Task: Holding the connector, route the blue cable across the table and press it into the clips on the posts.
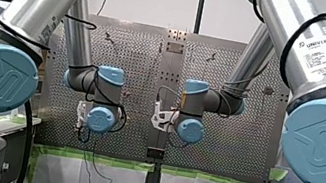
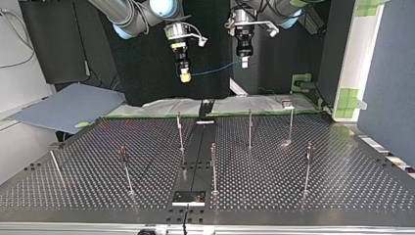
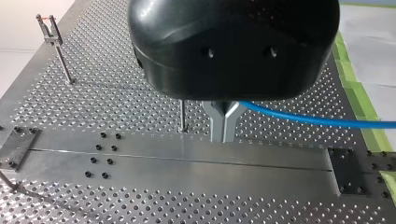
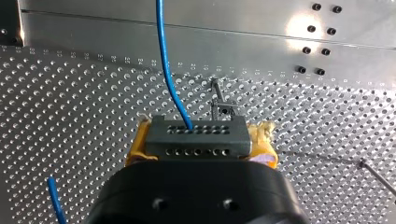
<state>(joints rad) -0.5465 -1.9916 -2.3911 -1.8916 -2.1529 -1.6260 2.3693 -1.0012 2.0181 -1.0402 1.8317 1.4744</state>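
One grey connector (image 4: 196,136), right wrist view only

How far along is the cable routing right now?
Done: my right end effector grips the connector between yellow pads. In hand: the blue cable runs from it to my left end effector, both high above the table. Left: all routing; no post holds cable yet.

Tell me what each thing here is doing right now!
My right gripper, shut on the grey rectangular connector.
Connector, held in the air, cable plugged in.
Thin blue cable, strung through the air between both grippers, in no clip.
My left gripper, shut on the cable.
Thin metal posts, upright, clips empty.
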